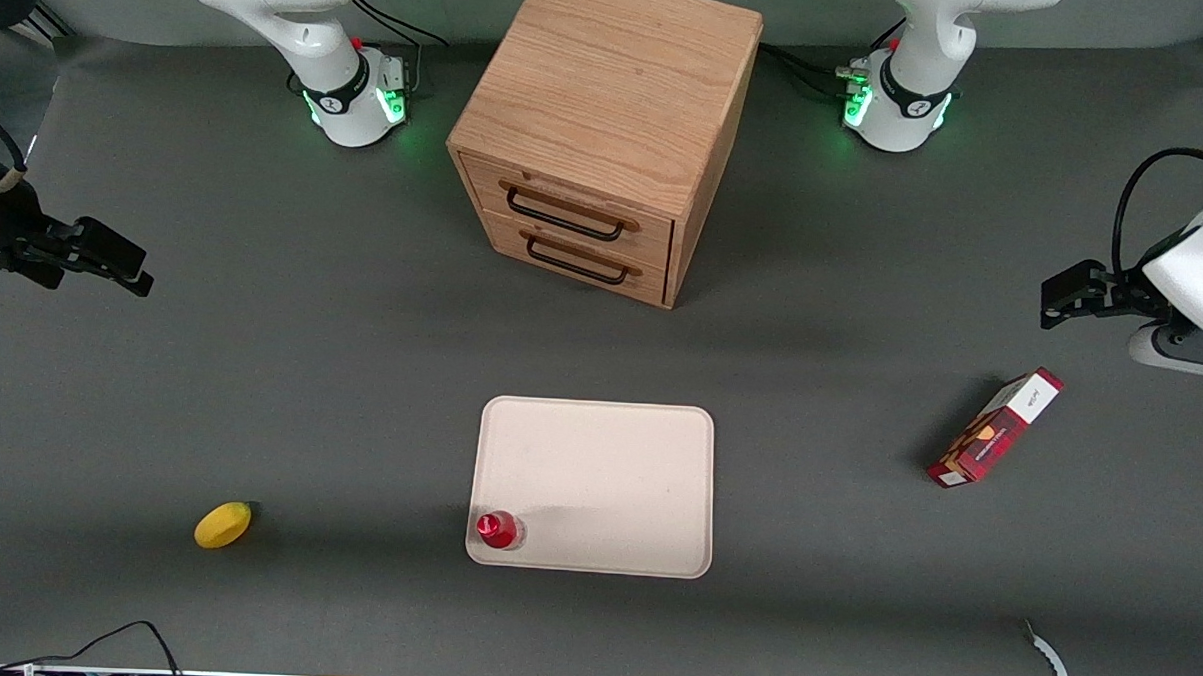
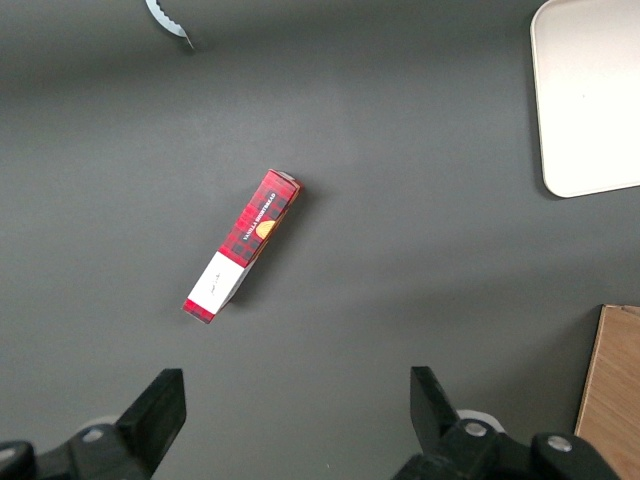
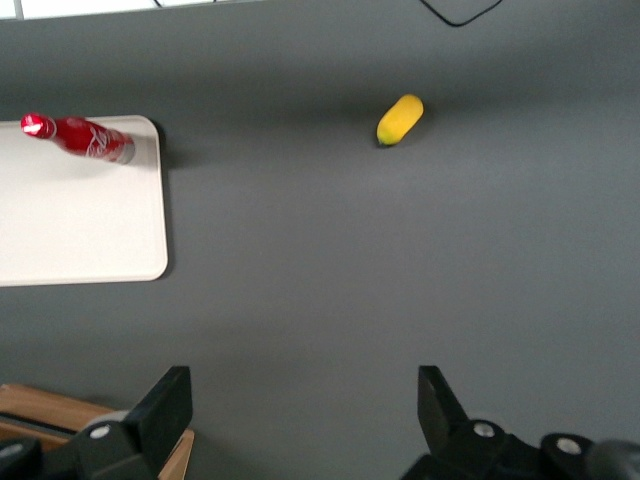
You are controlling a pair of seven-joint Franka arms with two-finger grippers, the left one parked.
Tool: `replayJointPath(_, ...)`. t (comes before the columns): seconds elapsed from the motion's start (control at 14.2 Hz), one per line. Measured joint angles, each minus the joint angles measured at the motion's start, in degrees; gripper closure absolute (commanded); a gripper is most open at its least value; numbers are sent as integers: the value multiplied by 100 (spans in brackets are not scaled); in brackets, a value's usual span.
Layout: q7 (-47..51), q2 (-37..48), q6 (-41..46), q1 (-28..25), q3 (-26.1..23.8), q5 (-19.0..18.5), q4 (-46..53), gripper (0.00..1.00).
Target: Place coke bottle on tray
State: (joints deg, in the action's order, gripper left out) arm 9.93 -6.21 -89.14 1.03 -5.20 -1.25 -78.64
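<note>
Now you see the coke bottle standing upright on the tray, in its lower-left corner in the front view. Your pincer hangs at that frame's left edge, fingers apart, holding nothing.

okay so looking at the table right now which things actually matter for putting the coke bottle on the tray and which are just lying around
Job:
coke bottle, upright on the tray's corner
tray
tool, open, at the working arm's end of the table

Lying about:
lemon
red carton
wooden drawer cabinet

The gripper's arm is cut off by the frame edge.
</note>
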Motion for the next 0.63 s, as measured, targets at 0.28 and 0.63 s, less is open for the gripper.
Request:
replayJointPath(0.28, 0, 471, -464, 94, 0, 11, -592, 0)
replayJointPath(0.63, 0, 618, -132, 111, -1, 61, -451, 0)
